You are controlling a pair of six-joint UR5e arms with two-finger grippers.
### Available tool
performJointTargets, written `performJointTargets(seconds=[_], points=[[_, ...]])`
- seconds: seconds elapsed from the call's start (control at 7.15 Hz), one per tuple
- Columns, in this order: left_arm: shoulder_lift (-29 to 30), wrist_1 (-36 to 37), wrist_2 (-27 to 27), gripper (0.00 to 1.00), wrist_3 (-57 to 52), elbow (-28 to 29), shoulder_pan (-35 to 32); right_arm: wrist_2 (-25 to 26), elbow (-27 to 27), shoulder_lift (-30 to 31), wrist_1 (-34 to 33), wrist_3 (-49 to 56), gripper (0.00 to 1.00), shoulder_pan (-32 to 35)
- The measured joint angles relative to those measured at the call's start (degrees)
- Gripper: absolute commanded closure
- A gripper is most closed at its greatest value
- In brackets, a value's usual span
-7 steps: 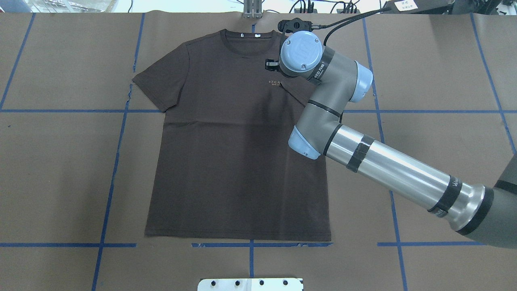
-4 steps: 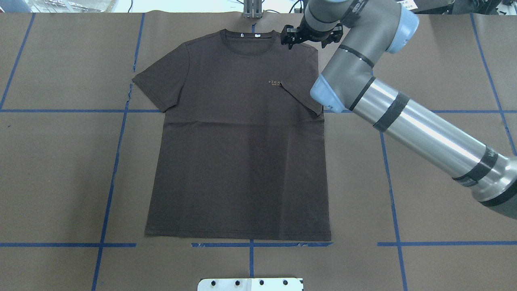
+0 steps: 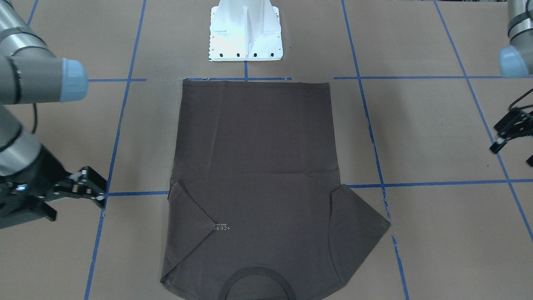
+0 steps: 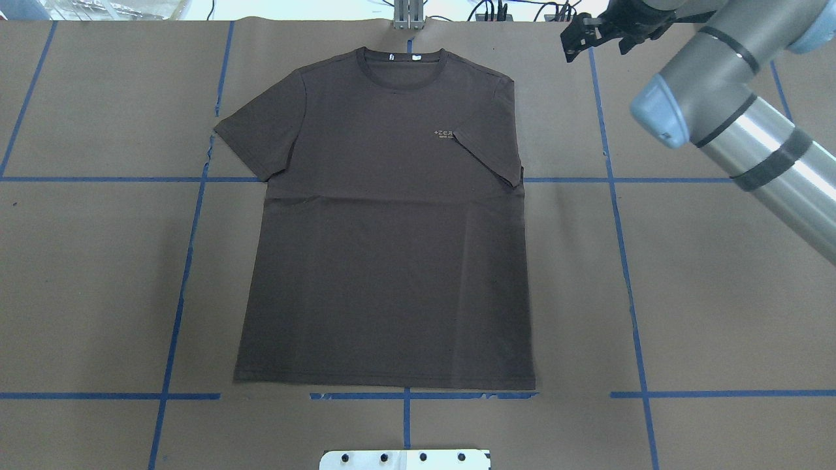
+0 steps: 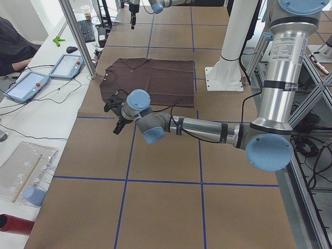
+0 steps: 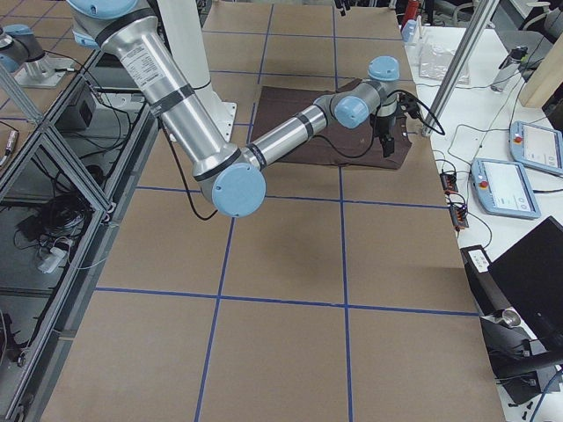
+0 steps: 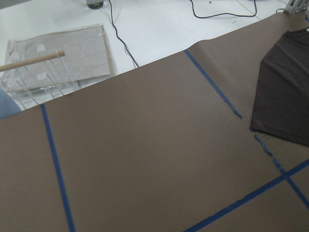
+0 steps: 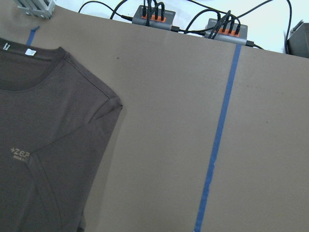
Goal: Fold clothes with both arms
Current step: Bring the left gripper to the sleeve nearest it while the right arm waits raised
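While the shirt (image 4: 385, 261) lies flat on the bench (image 4: 718, 294), one sleeve (image 4: 486, 153) folded over its chest, the right claw (image 3: 96, 188) hangs spread and empty just off that shoulder. The left claw (image 3: 506, 133) hovers beyond the other sleeve, probably next; it is open and empty.

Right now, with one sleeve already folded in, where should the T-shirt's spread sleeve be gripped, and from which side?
Grip the spread sleeve at its outer cuff corner, coming in low from the robot's left, off the T-shirt's side. The sleeve lies flat on the table, so only its free edge offers a lip to pinch, and the left gripper hovers on that side.
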State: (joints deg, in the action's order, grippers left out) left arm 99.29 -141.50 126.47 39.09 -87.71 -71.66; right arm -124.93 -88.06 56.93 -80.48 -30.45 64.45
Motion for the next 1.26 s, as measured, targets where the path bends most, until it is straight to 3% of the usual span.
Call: performJointTargets(seconds=[0.28,0.7,1.26], points=[[6.37,-0.07,-8.73,0.19,14.24,5.26,8.63,-2.16,-1.55,2.94,0.15,2.87,0.00,2.03],[14.84,-0.03,-19.90,0.25,20.01,16.05,16.84,-2.32,-2.08,4.02,0.23,3.28,0.00,2.33],[19.46,0.09,-23.31,0.33,16.79,21.94,21.00,-2.23,-2.17,4.24,0.20,3.29,0.00,2.35]])
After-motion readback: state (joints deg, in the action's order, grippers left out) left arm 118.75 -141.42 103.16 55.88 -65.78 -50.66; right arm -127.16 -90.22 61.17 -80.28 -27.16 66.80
